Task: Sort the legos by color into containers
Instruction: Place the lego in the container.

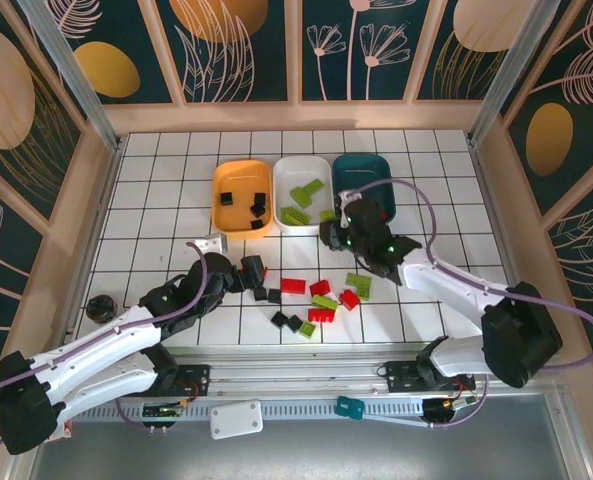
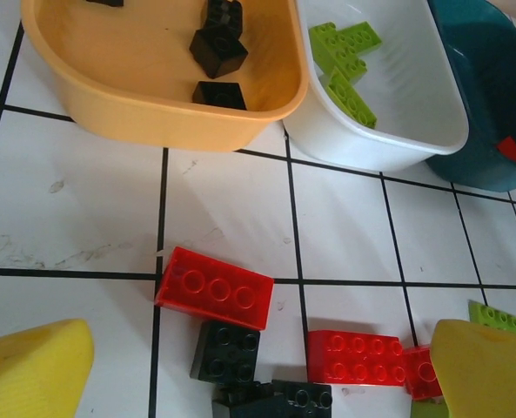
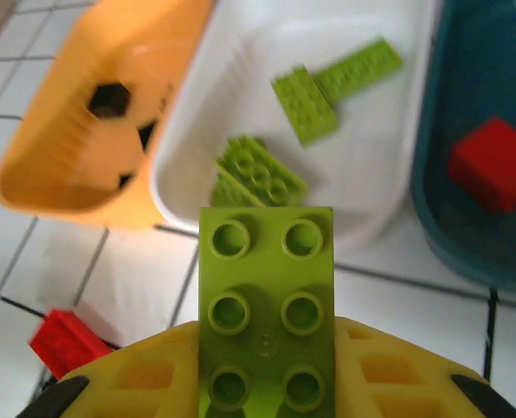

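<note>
- Tiled bench [image 1: 156, 200], patterned walls [image 1: 236, 50].
- Right end effector [image 3: 266, 374]: clamped on green brick [image 3: 266, 287] beside white tray [image 3: 388, 174].
- Left end effector [image 2: 258, 370]: apart, over loose bricks [image 1: 321, 300].
- Sorted: blacks [image 1: 256, 205] in orange tray [image 1: 222, 195], greens [image 3: 305, 104] in white, one red [image 3: 492, 165] in teal tray [image 3: 501, 78].
- Unsorted: about a dozen.

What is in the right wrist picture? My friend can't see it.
The right gripper holds a lime green brick in front of the white tray, which has green bricks in it. An orange tray with black bricks sits left of it, a teal tray with a red brick right.
</note>
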Controlling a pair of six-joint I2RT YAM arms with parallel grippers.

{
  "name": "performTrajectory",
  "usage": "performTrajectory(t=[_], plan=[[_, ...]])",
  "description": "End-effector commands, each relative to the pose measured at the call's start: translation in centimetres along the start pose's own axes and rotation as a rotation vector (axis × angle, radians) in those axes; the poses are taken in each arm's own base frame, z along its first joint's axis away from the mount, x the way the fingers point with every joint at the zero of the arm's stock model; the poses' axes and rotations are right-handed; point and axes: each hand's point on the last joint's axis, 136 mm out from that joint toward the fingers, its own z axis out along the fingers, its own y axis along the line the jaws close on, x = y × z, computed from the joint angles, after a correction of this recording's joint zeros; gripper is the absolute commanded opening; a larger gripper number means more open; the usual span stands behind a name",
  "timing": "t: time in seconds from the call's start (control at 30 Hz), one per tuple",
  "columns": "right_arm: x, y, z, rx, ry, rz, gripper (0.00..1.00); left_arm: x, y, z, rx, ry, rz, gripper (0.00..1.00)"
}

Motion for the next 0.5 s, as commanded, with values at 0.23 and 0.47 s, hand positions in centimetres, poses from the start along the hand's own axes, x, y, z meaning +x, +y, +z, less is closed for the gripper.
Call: performTrajectory(t=[0.23, 0.47], plan=[[-6.0, 0.6, 11.0, 0.035, 0.022, -0.009, 0.25, 1.3, 2.5, 0.3, -0.123, 0.047, -0.006, 0.99], [-7.3, 0.9, 13.3, 0.042, 0.033, 0.0, 0.65, 2.1, 2.2, 1.7, -0.139, 0.089, 0.069, 0.99]])
